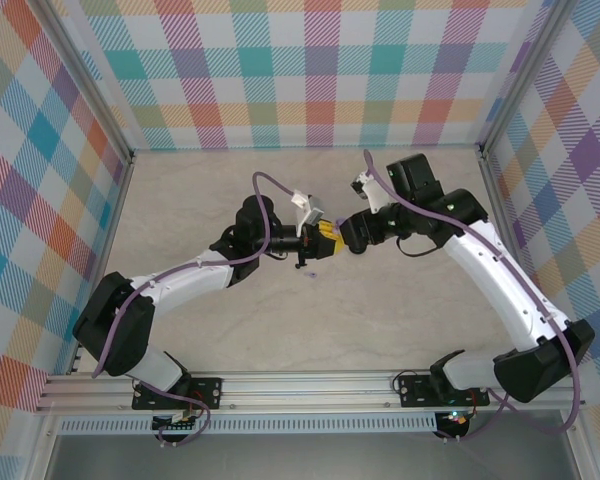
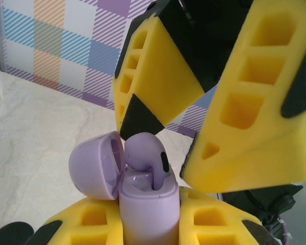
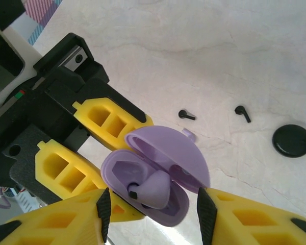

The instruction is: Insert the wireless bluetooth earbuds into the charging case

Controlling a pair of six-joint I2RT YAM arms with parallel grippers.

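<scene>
We find the left gripper clamped on the open lavender charging case, where a lavender earbud sits stem-down, the right gripper parted either side of it and gripping nothing, while a black earbud and a second black earbud lie on the table.

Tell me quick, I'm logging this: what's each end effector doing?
Left end effector: closed on the lavender charging case.
Right end effector: open, straddling the lavender earbud in the case, not gripping it.
</scene>
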